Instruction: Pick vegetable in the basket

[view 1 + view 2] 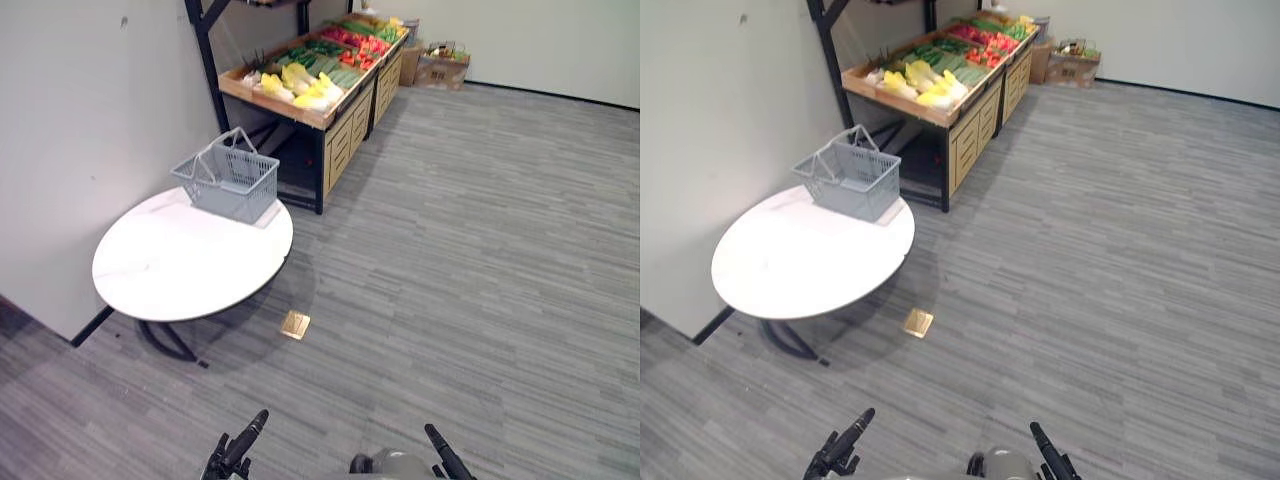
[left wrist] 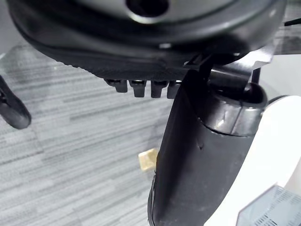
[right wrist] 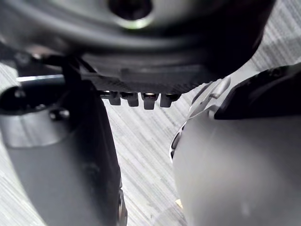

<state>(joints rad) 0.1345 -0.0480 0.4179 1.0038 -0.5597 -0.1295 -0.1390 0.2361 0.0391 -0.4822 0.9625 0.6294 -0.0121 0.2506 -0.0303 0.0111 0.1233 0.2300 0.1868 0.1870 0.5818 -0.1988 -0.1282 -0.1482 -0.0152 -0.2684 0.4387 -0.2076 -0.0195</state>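
Nothing picked yet — basket bare, vegetables on the stand.
Grey basket point(image 1: 236, 196) stands at the far edge of the round white bench point(image 1: 180, 270), centre left, with nothing seen inside; the vegetables point(image 1: 300, 85) lie on the produce stand point(image 1: 345, 135) at upper centre, well apart from both hands. Left robot hand point(image 1: 238, 450) and right robot hand point(image 1: 446, 456) hang at the bottom edge, fingers relaxed, holding nothing — approach, grasp and drop-off all look to remain.
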